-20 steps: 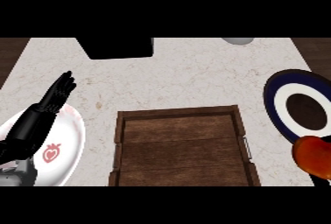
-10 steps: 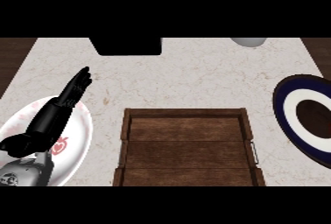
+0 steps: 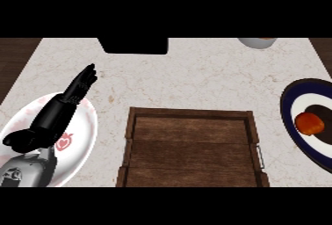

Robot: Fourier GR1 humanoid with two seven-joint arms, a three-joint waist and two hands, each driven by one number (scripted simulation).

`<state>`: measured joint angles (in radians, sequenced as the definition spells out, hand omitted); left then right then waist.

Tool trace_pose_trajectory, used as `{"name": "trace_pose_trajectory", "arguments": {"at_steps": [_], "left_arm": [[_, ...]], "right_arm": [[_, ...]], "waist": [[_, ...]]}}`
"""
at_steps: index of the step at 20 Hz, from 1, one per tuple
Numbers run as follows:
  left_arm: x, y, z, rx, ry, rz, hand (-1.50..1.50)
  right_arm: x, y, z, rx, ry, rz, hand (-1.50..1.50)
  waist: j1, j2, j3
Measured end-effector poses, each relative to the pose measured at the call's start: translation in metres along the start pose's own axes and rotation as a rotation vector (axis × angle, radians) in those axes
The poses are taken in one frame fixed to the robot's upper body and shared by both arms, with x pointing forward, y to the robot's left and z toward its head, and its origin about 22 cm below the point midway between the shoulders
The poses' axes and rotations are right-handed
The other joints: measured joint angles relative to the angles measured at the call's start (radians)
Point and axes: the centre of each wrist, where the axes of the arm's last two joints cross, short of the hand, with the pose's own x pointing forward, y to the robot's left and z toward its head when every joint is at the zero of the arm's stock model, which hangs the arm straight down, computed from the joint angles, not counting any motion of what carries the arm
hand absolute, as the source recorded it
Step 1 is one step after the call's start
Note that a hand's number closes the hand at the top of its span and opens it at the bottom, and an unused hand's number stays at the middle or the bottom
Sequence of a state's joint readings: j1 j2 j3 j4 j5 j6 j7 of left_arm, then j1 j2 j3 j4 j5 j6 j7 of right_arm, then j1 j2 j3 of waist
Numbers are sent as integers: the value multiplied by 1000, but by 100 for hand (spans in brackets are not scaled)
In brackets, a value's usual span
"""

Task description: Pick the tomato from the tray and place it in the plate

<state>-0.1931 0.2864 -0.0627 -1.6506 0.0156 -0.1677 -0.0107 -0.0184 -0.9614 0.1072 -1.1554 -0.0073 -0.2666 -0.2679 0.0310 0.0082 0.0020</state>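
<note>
The red-orange tomato [image 3: 310,123] lies on the dark centre of a blue-rimmed plate [image 3: 290,105] at the right edge. The dark wooden tray [image 3: 192,149] sits in the middle of the counter with nothing in it. My left hand [image 3: 62,105] rests open over a white plate with red hearts [image 3: 81,132] at the left, its fingers straight and pointing away. No part of my right hand shows in the head view.
A black box-like object [image 3: 133,45] stands at the counter's far edge. A pale round vessel [image 3: 258,42] sits at the far right. Bare marble counter [image 3: 194,79] lies between the tray and the far edge.
The tomato, earlier at the lower right with my right hand, now lies on the blue-rimmed plate. The right hand has left the view. The view has shifted slightly.
</note>
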Motion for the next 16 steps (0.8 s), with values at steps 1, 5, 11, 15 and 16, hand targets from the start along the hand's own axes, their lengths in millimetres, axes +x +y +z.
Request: {"name": "trace_pose_trajectory", "arguments": {"at_steps": [1,5,11,15,16], "left_arm": [[-1,2,-1,5,-3,-2,0],[-1,4,6,5,3,4,0],[-8,6,6,15,12,2,0],[-6,11,3,25,17,1,0],[-7,14,2,25,19,-1,0]], "right_arm": [[-3,8,-6,10,4,-5,-150],[-17,26,-25,3,-24,-38,-150],[-28,26,-43,-52,-122,-162,-150],[-33,17,-44,-77,-198,-280,-150],[-34,15,-43,-77,-216,-329,-150]], "waist": [[0,0,0],[-4,-2,0],[-13,-3,0],[-25,-6,-1],[-28,-6,-1]]}}
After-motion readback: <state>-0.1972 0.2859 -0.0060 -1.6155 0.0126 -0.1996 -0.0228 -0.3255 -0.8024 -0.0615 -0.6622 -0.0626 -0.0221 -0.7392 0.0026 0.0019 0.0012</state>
